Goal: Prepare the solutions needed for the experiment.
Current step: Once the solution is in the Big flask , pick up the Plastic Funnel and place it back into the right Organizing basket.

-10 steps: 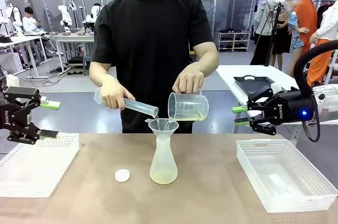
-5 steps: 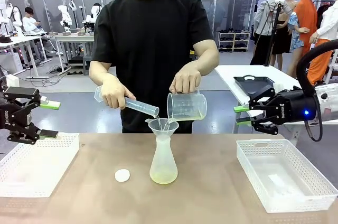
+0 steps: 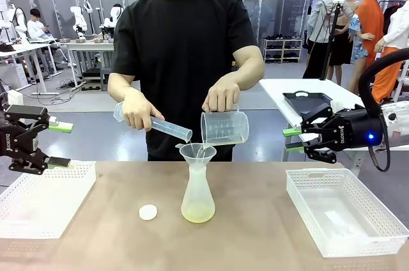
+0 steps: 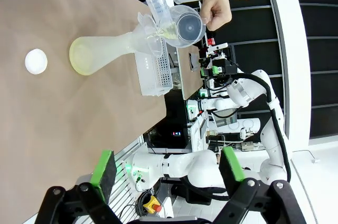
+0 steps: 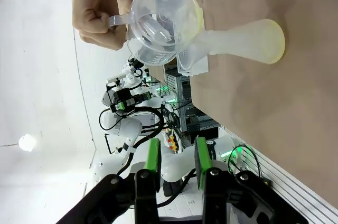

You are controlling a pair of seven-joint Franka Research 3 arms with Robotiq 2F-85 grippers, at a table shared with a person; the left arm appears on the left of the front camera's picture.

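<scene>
A person stands at the far side and tips a graduated cylinder (image 3: pixel 161 127) and a clear beaker (image 3: pixel 225 127) over a funnel (image 3: pixel 197 152) set in a translucent flask (image 3: pixel 198 194). A shallow pale yellow-green layer of the solutions lies in the flask's base (image 3: pixel 198 213) and in the beaker (image 3: pixel 227 141). My left gripper (image 3: pixel 61 144) hangs open over the left basket, well away from the flask. My right gripper (image 3: pixel 293 139) hovers at the right with a narrow gap between its pads and nothing in it. The flask (image 4: pixel 100 55) (image 5: pixel 248 42) appears sideways in both wrist views.
A white round cap (image 3: pixel 147 212) lies on the brown table left of the flask. White mesh baskets stand at the table's left (image 3: pixel 48 166) and right (image 3: pixel 319 172). A black tray (image 3: pixel 307 101) sits on a white table behind the right arm.
The person has brought the beaker a little left and tilted it further over the funnel. My right gripper has barely moved. The left arm has not moved.
</scene>
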